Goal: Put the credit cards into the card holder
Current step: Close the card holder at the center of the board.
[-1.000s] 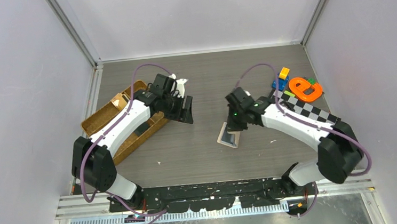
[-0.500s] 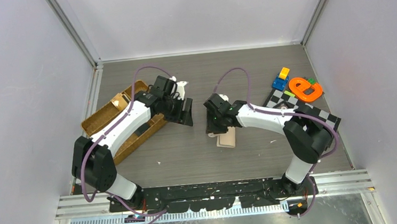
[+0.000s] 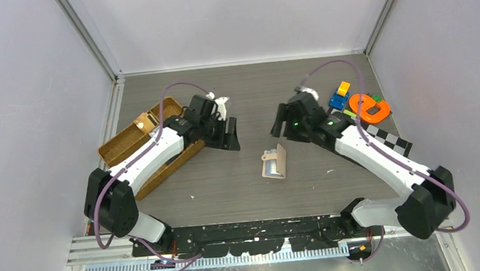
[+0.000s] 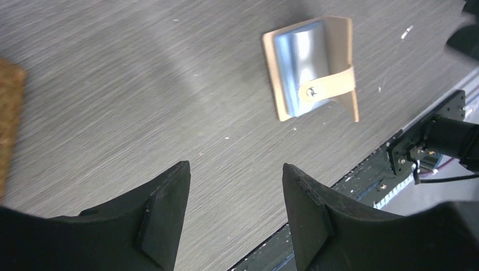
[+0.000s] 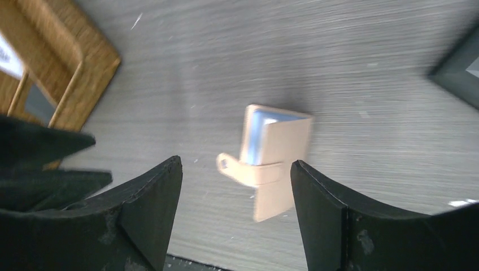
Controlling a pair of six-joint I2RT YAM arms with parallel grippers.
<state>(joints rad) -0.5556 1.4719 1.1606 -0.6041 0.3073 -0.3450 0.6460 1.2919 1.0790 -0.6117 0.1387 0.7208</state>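
On the table (image 3: 228,182) between my two arms, the card holder (image 3: 277,163) lies half folded, its snap tab (image 4: 323,87) loose across the opening. A silvery-blue card (image 4: 299,59) shows inside, partly covered by the flap (image 4: 340,45); whether a second lies beneath I cannot tell. My right end effector (image 5: 236,164) hangs spread and empty beyond the card holder, its view blurred. My left end effector (image 4: 234,169), left of the card holder, is spread too, holding nothing.

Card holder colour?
Peach-beige card holder, snap tab included; it shows best in the left wrist view.
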